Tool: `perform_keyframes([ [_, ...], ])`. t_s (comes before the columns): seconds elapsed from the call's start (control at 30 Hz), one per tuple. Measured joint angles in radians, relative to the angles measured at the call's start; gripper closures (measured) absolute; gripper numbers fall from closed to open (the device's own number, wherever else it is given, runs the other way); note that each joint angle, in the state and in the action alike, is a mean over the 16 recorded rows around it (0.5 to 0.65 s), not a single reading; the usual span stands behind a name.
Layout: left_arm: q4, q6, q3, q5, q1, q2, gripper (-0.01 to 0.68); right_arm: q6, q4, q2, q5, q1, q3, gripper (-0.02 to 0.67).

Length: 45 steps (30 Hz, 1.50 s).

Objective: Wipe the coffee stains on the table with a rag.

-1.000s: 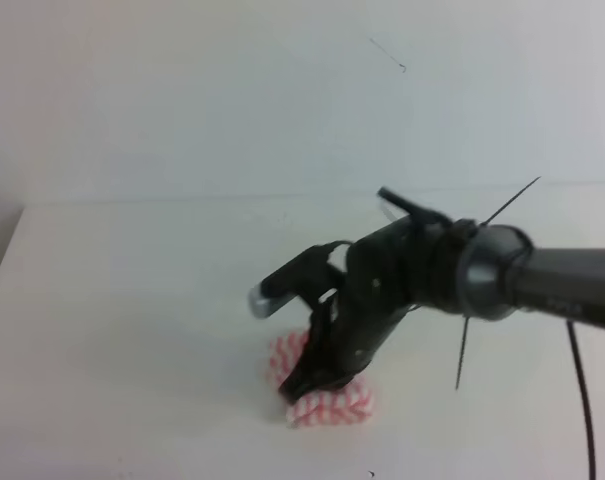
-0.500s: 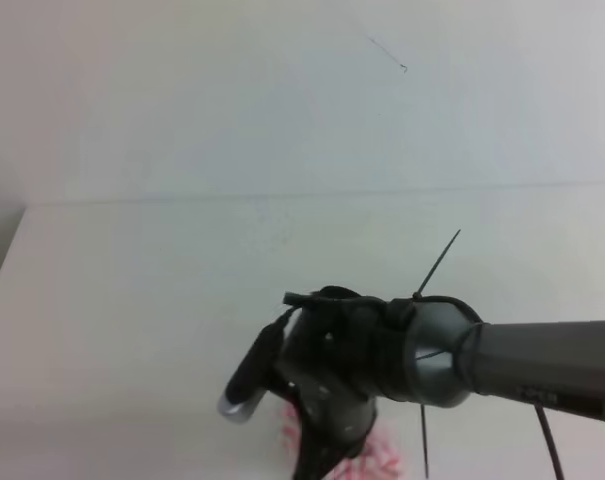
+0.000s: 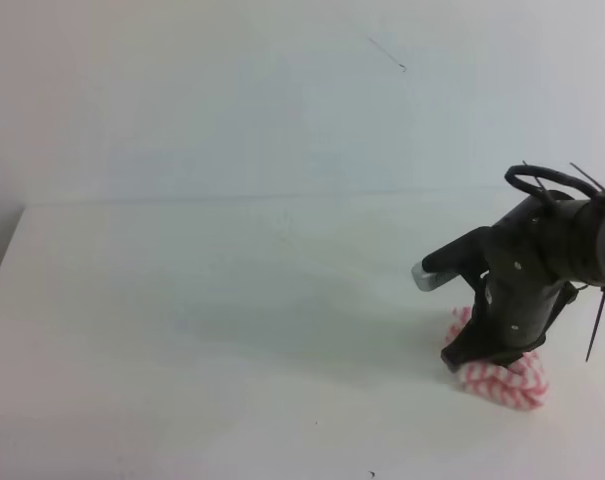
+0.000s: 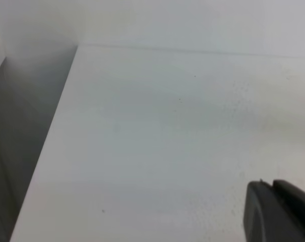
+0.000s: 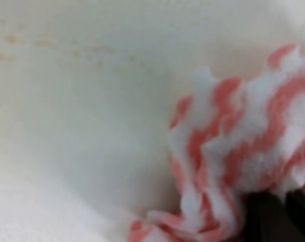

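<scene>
Pinching rag (image 3: pixel 502 378) in right tool (image 3: pixel 469 355), pressed onto table (image 3: pixel 182 300) (left tool's state hidden).

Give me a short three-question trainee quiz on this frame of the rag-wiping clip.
1. True or false: the rag lies on the table under the right gripper.
2. In the exterior high view, the rag is: A) far left, B) centre, C) right side.
3. Fill in: in the right wrist view, faint ____ smears remain on the table beyond the rag.

Key: 1 true; 2 C; 3 brownish.
</scene>
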Motion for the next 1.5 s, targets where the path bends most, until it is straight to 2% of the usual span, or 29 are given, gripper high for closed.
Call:
perform_keyframes([
  [0.17, 0.0, 0.0, 0.0, 0.0, 0.0, 0.0, 0.673, -0.092, 0.185, 0.002, -0.068, -0.026, -0.001, 0.626],
  [0.37, 0.0, 0.0, 0.0, 0.0, 0.0, 0.0, 0.672, -0.189, 0.359, 0.017, -0.14, 0.033, -0.017, 0.627],
  [0.5, 0.0, 0.0, 0.0, 0.0, 0.0, 0.0, 0.672, -0.234, 0.423, 0.017, -0.156, 0.081, -0.043, 0.627],
  [0.77, 0.0, 0.0, 0.0, 0.0, 0.0, 0.0, 0.673, -0.194, 0.322, -0.061, -0.112, 0.109, -0.115, 0.627],
  [1.07, 0.0, 0.0, 0.0, 0.0, 0.0, 0.0, 0.673, -0.087, 0.163, -0.164, -0.036, 0.015, -0.157, 0.628],
  [1.3, 0.0, 0.0, 0.0, 0.0, 0.0, 0.0, 0.673, -0.05, 0.194, -0.131, 0.028, -0.075, -0.158, 0.611],
  [1.5, 0.0, 0.0, 0.0, 0.0, 0.0, 0.0, 0.672, -0.065, 0.268, -0.079, 0.065, -0.114, -0.158, 0.517],
])
